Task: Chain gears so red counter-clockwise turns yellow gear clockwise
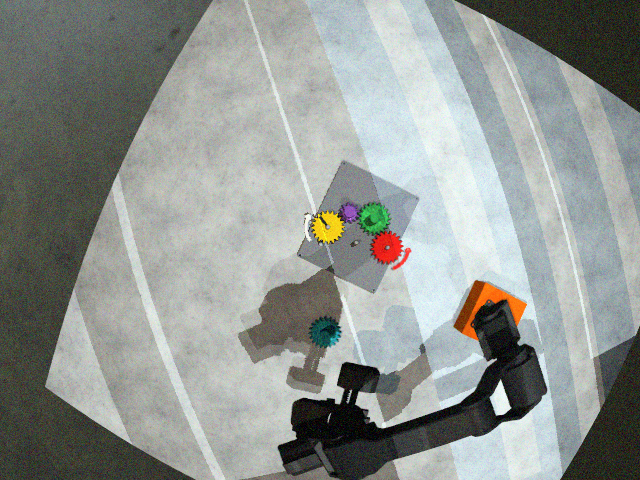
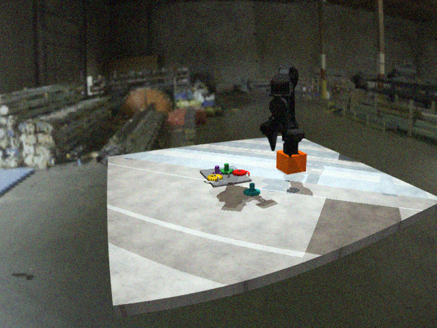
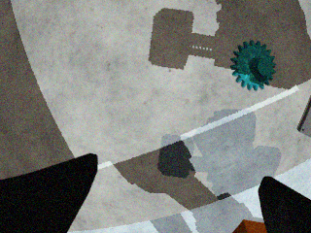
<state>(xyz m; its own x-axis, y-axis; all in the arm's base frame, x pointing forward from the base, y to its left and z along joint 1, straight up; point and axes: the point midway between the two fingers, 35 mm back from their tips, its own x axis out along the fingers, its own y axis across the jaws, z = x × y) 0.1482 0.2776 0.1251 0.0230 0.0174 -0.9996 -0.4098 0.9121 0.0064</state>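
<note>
On the grey board, the red gear and striped yellow gear sit at opposite sides. A green gear adjoins the red one. A small purple gear lies between green and yellow, its teeth at both. All look level; exact seating is too small to tell. A bare peg shows between red and yellow. A teal gear stands on the table. My gripper is open and empty, raised above the table, away from the board.
An orange block sits by the arm's base, right of the board in the top view. The arm extends along that view's lower edge. Shadows and pale stripes cross the table.
</note>
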